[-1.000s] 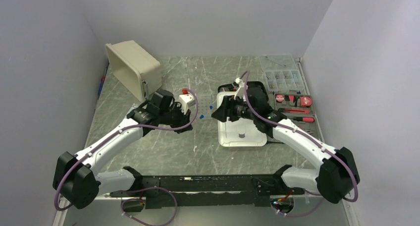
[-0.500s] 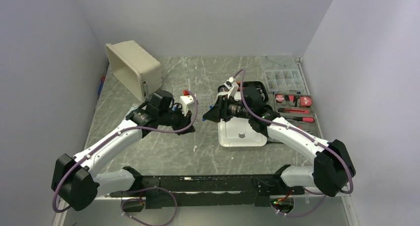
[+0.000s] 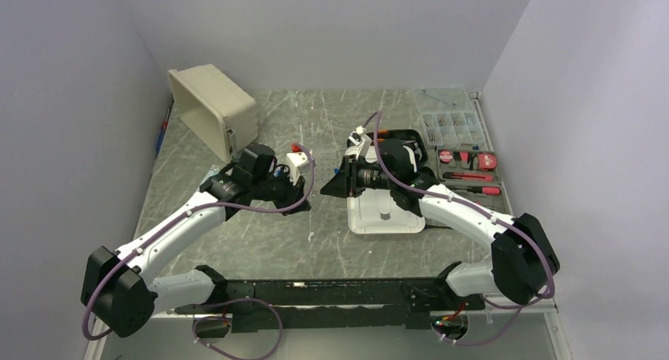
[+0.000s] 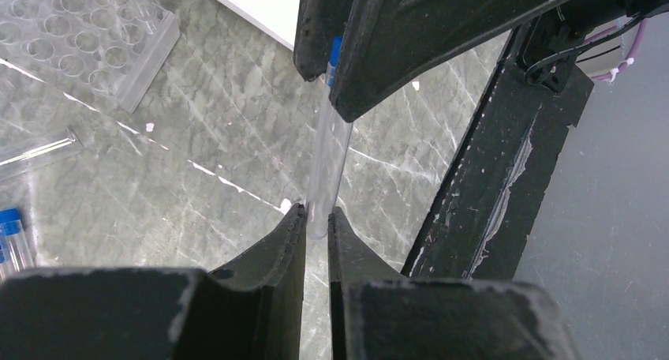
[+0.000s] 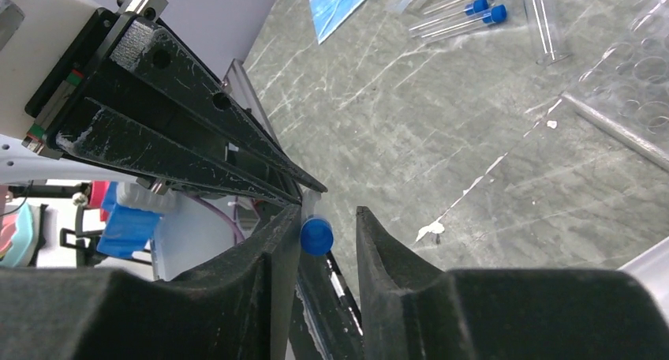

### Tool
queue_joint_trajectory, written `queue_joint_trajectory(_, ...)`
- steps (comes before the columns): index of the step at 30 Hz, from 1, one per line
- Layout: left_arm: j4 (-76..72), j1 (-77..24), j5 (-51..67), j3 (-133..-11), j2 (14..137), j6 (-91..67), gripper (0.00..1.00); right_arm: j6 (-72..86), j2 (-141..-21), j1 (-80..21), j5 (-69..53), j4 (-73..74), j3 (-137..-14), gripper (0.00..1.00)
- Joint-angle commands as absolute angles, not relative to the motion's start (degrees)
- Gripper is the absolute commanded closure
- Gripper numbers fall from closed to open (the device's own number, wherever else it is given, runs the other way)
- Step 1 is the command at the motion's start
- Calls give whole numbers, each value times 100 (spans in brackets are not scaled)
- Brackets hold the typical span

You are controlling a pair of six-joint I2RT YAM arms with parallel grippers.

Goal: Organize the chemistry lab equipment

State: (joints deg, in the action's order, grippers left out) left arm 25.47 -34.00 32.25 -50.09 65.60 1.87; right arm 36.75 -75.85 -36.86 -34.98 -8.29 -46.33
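My left gripper is shut on the bottom end of a clear test tube and holds it off the table. The tube's blue cap sits between the jaws of my right gripper. It touches one finger, with a gap to the other, so that gripper is open. In the top view the two grippers meet tip to tip, left and right. The clear perforated rack lies on the table beyond. More blue-capped tubes lie near a light-blue piece.
A white tray sits under my right arm. Behind it are the black tool case and the clear parts box. A beige bin lies tipped at the back left. An uncapped tube rests on the table.
My right arm has swung left until its jaws reach the tube held in my left gripper, and they have narrowed around the blue cap. The left gripper has barely moved.
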Motion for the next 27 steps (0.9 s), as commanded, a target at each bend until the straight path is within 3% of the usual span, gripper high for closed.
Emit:
queue_joint_trajectory(1, 2358, -3422, 3299, -5033, 6436, 237, 87, 3710, -7645, -3720, -3689, -1181, -4878, 67)
queue_joint_trajectory(11, 2372, -3427, 3232, -5041, 6431, 229, 87, 3667, -7683, -3736, -3709, -1155, -4913, 86)
queue_joint_trajectory(13, 2387, -3421, 3177, -5054, 6426, 215, 83, 3630, -7646, -3733, -3661, -1132, -4913, 89)
queue_joint_trajectory(15, 2429, -3419, 3026, -5094, 6400, 177, 66, 3514, -7522, -3741, -3530, -1068, -4897, 90)
queue_joint_trajectory(18, 2434, -3407, 2671, -5093, 6251, 160, 10, 3104, -7244, -3808, -3047, -604, -4996, 93)
queue_joint_trajectory(19, 2416, -3398, 2539, -5078, 6164, 146, 3, 2925, -7155, -3851, -2758, -383, -5074, 93)
queue_joint_trajectory(27, 2001, -2649, 1370, -4736, 5184, -316, 1, 1613, -7303, -4408, -176, 1167, -5924, 91)
